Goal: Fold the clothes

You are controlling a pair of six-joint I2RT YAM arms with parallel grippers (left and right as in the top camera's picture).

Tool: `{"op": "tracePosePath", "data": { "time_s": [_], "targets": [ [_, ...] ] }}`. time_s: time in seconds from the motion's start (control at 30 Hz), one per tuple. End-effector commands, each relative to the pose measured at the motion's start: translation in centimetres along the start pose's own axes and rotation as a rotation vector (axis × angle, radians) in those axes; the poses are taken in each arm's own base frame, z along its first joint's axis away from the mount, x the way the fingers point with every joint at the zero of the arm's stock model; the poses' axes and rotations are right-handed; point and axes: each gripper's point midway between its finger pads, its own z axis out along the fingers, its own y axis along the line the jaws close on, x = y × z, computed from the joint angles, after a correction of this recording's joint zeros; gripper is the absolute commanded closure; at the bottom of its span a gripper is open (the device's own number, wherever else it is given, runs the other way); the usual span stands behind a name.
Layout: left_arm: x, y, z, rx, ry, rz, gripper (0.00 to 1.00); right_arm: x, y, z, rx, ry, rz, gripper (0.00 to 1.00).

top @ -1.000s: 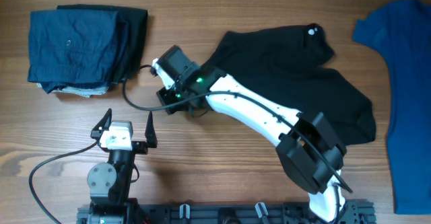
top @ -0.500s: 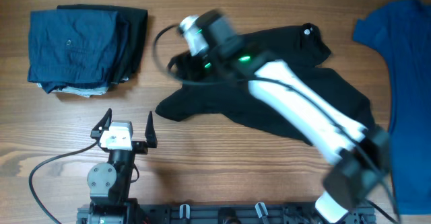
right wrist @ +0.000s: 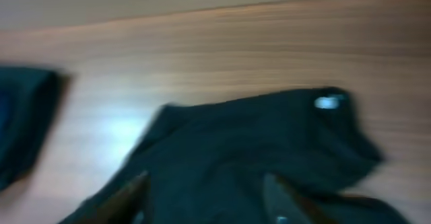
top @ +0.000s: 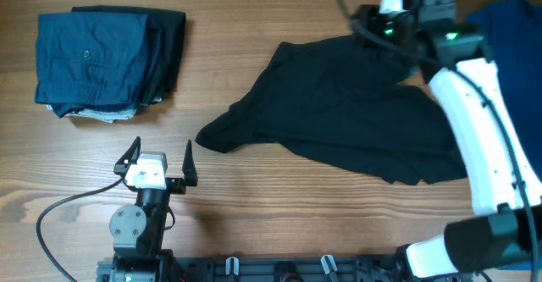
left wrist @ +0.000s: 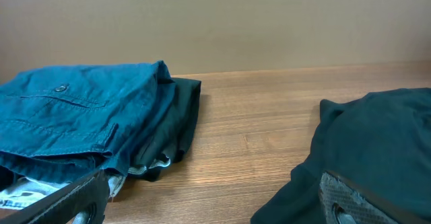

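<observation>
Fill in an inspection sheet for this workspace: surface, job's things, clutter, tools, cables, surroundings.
Surface: wooden table, bare between the garments.
Job's things: black shirt lies crumpled and unfolded at centre-right; folded stack of navy and dark garments sits far left; blue garment lies at the right edge, partly behind the arm.
Clutter: nothing seen.
Tools: left tool is open and empty near the front edge; right tool is above the shirt, fingers apart in a blurred view, nothing seen between them.
Cables: black cable curves from the left arm to the front edge.
Surroundings: plain beige wall.
</observation>
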Motion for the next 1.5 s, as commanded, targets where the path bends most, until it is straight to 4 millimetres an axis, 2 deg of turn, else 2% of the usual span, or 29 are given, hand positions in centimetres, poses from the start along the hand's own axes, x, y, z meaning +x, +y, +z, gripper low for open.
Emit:
{"op": "tracePosePath", "data": {
  "time_s": [0.0, 0.13, 0.27, 0.4, 0.5, 0.67, 0.8, 0.93, 1.33, 1.47],
  "targets": [
    [0.2, 0.2, 0.0, -0.011, 0.003, 0.012, 0.0, 1.0, -5.5, 4.2, 0.133, 0.06, 0.021, 0.51],
    [0.2, 0.2, 0.0, -0.01, 0.003, 0.012, 0.0, 2.2, -8.8, 8.9, 0.171, 0.109, 0.039, 0.53],
    [0.2, 0.2, 0.0, -0.011, 0.003, 0.012, 0.0, 3.7, -10.7, 13.0, 0.195, 0.145, 0.025, 0.54],
    [0.2, 0.2, 0.0, -0.011, 0.003, 0.012, 0.0, 5.2, -11.5, 16.6, 0.192, 0.174, -0.034, 0.53],
    [0.2, 0.2, 0.0, -0.011, 0.003, 0.012, 0.0, 6.0, -11.9, 18.3, 0.191, 0.181, -0.055, 0.53],
    [0.2, 0.2, 0.0, -0.011, 0.003, 0.012, 0.0, 5.8, -13.1, 19.2, 0.249, 0.16, -0.061, 0.53],
    [0.2, 0.2, 0.0, -0.011, 0.003, 0.012, 0.0, 5.8, -13.1, 19.3, 0.248, 0.156, -0.061, 0.55],
    [0.2, 0.2, 0.0, -0.011, 0.003, 0.012, 0.0, 6.1, -13.2, 19.5, 0.249, 0.163, -0.061, 0.63],
    [0.2, 0.2, 0.0, -0.011, 0.003, 0.012, 0.0, 7.2, -13.4, 20.3, 0.248, 0.176, -0.079, 0.65],
    [0.2, 0.2, 0.0, -0.011, 0.003, 0.012, 0.0, 8.0, -13.5, 20.9, 0.244, 0.197, -0.078, 0.71]
  ]
}}
